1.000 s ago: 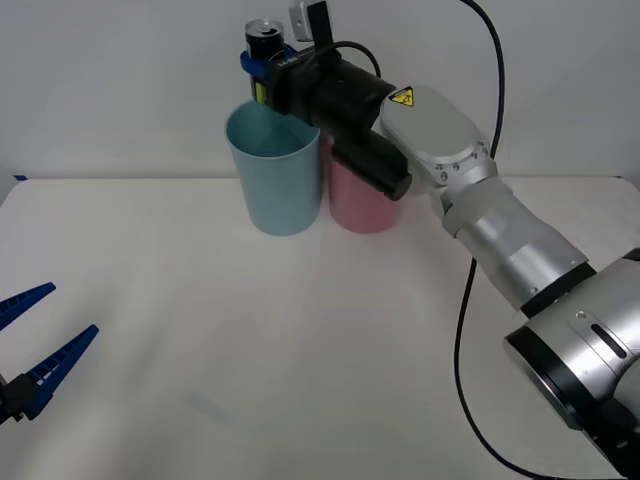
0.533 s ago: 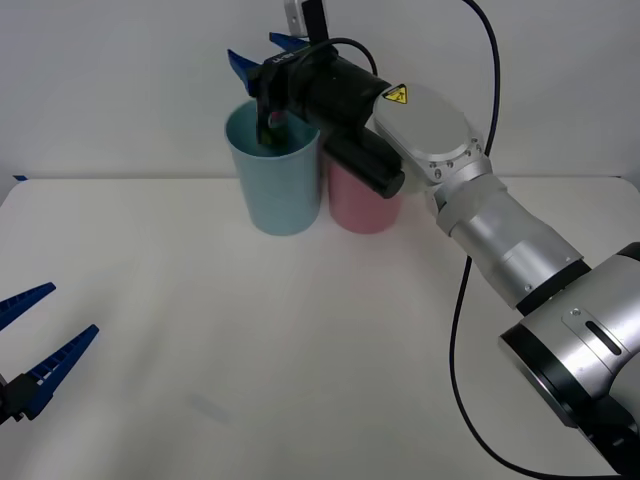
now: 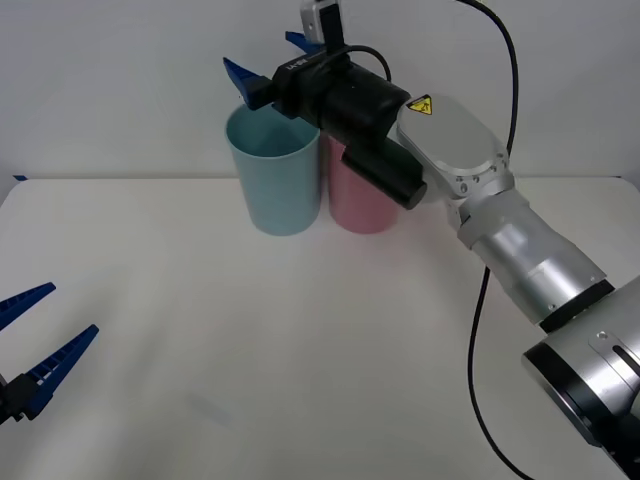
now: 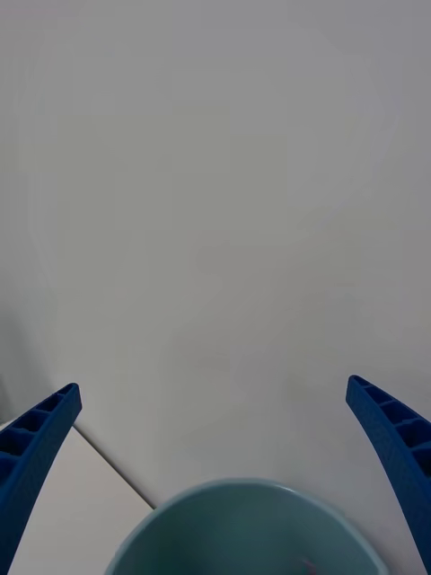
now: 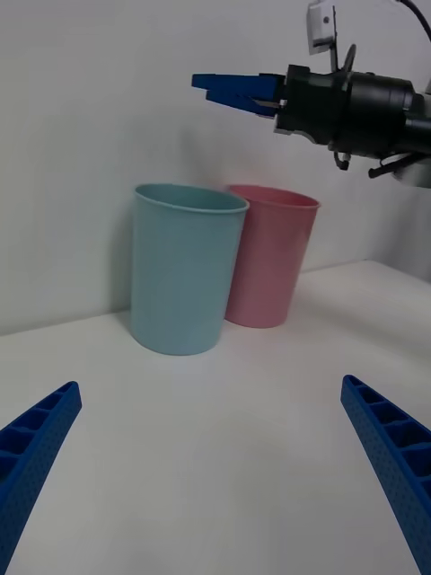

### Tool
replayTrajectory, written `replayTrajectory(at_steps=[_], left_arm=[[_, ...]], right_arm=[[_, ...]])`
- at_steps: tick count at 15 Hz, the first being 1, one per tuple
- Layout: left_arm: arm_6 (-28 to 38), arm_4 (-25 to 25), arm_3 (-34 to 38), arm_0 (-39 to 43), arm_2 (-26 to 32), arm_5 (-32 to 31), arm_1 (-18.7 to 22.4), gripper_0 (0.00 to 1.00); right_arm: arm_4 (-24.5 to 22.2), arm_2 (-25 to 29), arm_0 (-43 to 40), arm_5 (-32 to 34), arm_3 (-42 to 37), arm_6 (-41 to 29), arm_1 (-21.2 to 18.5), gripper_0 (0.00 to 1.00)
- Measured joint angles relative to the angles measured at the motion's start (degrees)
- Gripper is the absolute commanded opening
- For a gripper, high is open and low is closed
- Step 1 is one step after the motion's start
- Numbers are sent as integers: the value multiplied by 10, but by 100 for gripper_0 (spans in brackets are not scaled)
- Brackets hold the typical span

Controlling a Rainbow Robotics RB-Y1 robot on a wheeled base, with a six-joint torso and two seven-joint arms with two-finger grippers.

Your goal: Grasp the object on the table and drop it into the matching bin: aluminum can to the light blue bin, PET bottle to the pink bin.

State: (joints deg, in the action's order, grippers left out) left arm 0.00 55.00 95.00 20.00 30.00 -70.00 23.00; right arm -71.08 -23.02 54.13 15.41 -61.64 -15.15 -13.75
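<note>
My right gripper (image 3: 260, 58) hangs open just above the rim of the light blue bin (image 3: 272, 170), with nothing between its fingers. In the right wrist view the gripper (image 4: 212, 386) spans the bin's open mouth (image 4: 242, 487). The aluminum can is hidden from view. The pink bin (image 3: 358, 200) stands touching the blue one on its right, partly behind my right arm. The left wrist view shows the light blue bin (image 5: 184, 269), the pink bin (image 5: 269, 260) and the right gripper (image 5: 202, 83) above them. My left gripper (image 3: 72, 310) waits open near the table's front left edge.
Both bins stand at the back of the white table (image 3: 300, 330), close to the plain wall. A black cable (image 3: 470, 330) loops down beside my right arm.
A second ago my right gripper held the can over the light blue bin. It then opened, the can dropped into the bin, and the open fingers have since lifted slightly.
</note>
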Motion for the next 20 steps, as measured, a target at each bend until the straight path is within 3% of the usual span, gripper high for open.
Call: replayTrajectory(at_steps=[6,10,13,17,20], left_arm=[[0,0,0,0,0,0,0,100],[0,0,0,0,0,0,0,100],[0,0,0,0,0,0,0,100],[0,0,0,0,0,0,0,100],[0,0,0,0,0,0,0,100]], right_arm=[[53,-3,-148,88,-213,-3,-132,100],[136,-2,-258,133,-340,10,-254,100],[185,35,-349,164,-411,30,-331,100],[199,139,-455,265,-426,55,-356,100],[198,199,-520,295,-425,92,-358,100]])
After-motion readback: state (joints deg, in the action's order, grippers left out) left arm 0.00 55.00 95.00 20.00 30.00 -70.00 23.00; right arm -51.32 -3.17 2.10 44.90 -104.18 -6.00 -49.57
